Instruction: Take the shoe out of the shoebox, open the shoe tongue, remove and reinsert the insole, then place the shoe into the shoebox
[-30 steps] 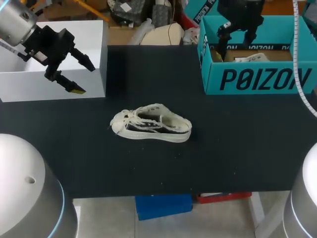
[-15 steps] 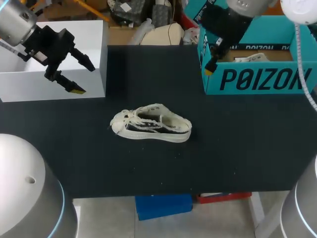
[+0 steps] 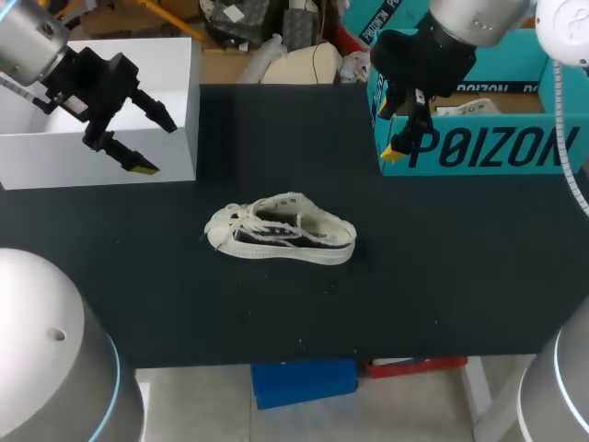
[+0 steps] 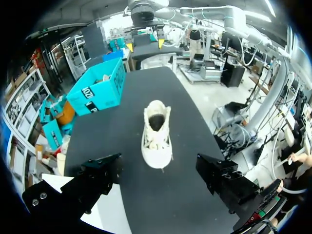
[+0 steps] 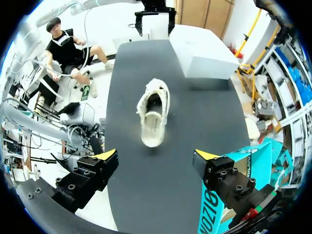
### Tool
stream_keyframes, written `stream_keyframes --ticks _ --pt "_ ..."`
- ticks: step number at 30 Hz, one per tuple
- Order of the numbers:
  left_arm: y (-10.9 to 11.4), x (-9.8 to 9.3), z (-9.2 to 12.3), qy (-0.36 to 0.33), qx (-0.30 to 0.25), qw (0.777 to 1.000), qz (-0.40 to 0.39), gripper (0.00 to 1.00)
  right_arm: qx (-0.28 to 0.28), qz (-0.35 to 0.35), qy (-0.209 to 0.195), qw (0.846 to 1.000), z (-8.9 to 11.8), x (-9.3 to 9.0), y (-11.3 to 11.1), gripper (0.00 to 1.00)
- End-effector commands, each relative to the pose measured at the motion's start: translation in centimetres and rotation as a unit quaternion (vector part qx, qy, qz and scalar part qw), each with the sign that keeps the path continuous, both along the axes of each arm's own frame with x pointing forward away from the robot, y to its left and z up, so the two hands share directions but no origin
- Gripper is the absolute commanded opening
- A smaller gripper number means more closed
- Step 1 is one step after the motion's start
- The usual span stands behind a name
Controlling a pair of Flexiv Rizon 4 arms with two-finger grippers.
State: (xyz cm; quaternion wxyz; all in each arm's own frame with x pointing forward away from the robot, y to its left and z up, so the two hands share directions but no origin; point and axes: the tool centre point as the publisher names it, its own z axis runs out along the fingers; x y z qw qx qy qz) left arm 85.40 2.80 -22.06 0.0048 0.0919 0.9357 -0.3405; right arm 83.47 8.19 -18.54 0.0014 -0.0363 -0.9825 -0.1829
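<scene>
White sneaker out on the table, both grippers empty and well clear of it

On the black table (image 3: pixel 276 313), the white low-top shoe (image 3: pixel 281 230) sits near the middle, toe toward the left arm's side and heel toward the right, laces loose. It is held by neither gripper: in the left wrist view the shoe (image 4: pixel 157 131) lies ahead of the left gripper (image 4: pixel 159 173), toe nearest, outside the wide-spread jaws. In the right wrist view the shoe (image 5: pixel 152 112) lies well ahead of the right gripper (image 5: pixel 156 156), whose jaws also gape wide on nothing. Farther back, the left gripper (image 3: pixel 147 140) hangs over the white box (image 3: pixel 55 157) at the table's far left. The right gripper (image 3: pixel 398 124) hangs at the front left corner of the teal shoebox (image 3: pixel 488 147) at the far right.
</scene>
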Motion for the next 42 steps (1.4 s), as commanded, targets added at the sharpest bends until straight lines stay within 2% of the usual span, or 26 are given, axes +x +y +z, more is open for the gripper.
stream_keyframes --ticks 1,3,7,10,17,22,28,32,37,42 --pt "0.0 -0.1 -0.1 -0.001 0.001 1.000 0.001 1.00 0.038 -0.029 -0.042 0.998 -2.0 -0.8 -0.1 1.00" --pt "0.0 -0.1 -0.1 -0.001 0.001 1.000 0.001 1.00 0.063 -0.059 -0.075 0.993 -3.5 -1.6 0.7 1.00" --pt "0.0 -0.1 -0.1 -0.001 0.001 1.000 0.001 1.00 0.097 -0.101 -0.117 0.983 -6.3 -3.2 1.8 1.00" --pt "0.0 -0.1 -0.1 -0.001 0.001 1.000 0.001 1.00 0.123 -0.115 -0.131 0.977 -7.9 -4.0 3.0 1.00" --pt "0.0 -0.1 -0.1 -0.001 0.001 1.000 0.001 1.00 0.171 -0.112 -0.145 0.968 -10.7 -4.3 4.8 1.00" --pt "0.0 -0.1 -0.1 -0.001 0.001 1.000 0.001 1.00 0.201 -0.102 -0.165 0.960 -11.9 -3.6 5.6 1.00" --pt "0.0 -0.1 -0.1 -0.001 0.001 1.000 0.001 1.00 0.232 -0.075 -0.159 0.957 -13.0 -3.3 6.2 1.00" --pt "0.0 -0.1 -0.1 -0.001 0.001 1.000 0.001 1.00 0.254 -0.059 -0.129 0.957 -14.0 -3.2 6.3 1.00" --pt "0.0 -0.1 -0.1 -0.001 0.001 1.000 0.001 1.00 0.253 -0.058 -0.123 0.958 -14.4 -3.1 5.7 1.00" --pt "0.0 -0.1 -0.1 -0.001 0.001 1.000 0.001 1.00 0.258 -0.062 -0.124 0.956 -16.0 -3.0 5.8 1.00"
